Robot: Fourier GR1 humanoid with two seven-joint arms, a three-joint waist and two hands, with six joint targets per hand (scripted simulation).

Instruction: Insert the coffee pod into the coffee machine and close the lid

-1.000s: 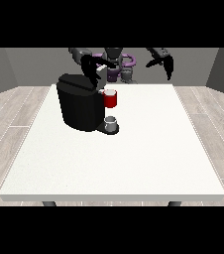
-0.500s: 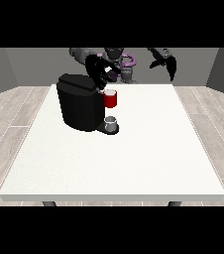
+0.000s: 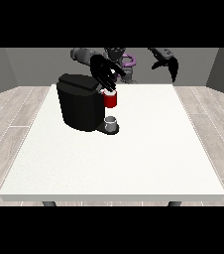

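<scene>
The white bench [image 3: 134,158] lies bare toward its near and right edges. The black coffee machine [image 3: 82,104] stands at back left, its red pod holder [image 3: 110,100] above a small grey cup [image 3: 112,121]. The hand at the view's left [image 3: 103,72] hovers spread above the holder; any pod there is hidden. The hand at the view's right [image 3: 166,63] hangs relaxed past the far edge.

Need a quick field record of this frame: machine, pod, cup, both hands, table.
coffee machine: black, left half of the white table
red part: on the machine's front, above the cup
cup: grey, on the machine's base
hand at view's left: over the machine's top, fingers spread
hand at view's right: raised behind the table's far edge
</scene>
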